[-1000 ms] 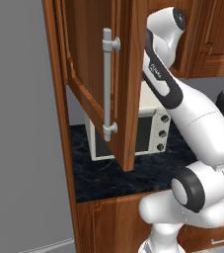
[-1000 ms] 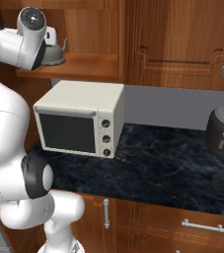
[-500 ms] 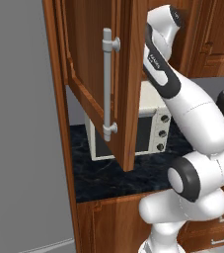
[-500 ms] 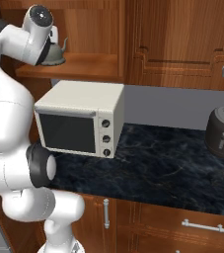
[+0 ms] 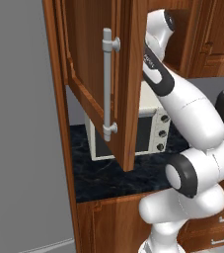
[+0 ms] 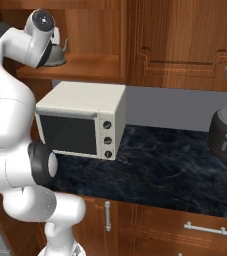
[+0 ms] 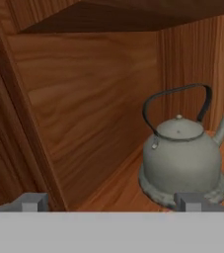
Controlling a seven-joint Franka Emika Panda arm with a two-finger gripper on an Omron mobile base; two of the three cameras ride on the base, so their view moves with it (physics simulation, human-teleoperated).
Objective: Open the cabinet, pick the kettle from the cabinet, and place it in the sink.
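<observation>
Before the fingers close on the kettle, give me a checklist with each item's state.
1. Cabinet door swung open: ok.
2. Kettle upright on the shelf: ok.
3. Fingers spread wide, nothing held: ok.
4. Kettle centred between the fingers: not ok, it sits toward the right finger in the hand view.
5. Fingers close enough to grip: not ok, the kettle stands ahead of the tips.
6. Room beside the kettle: ok on its left; right side cannot tell.

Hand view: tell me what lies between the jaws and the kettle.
Nothing but bare wooden cabinet shelf. In the hand view the kettle stands upright ahead and right of center, and the open gripper has not reached it.
</observation>
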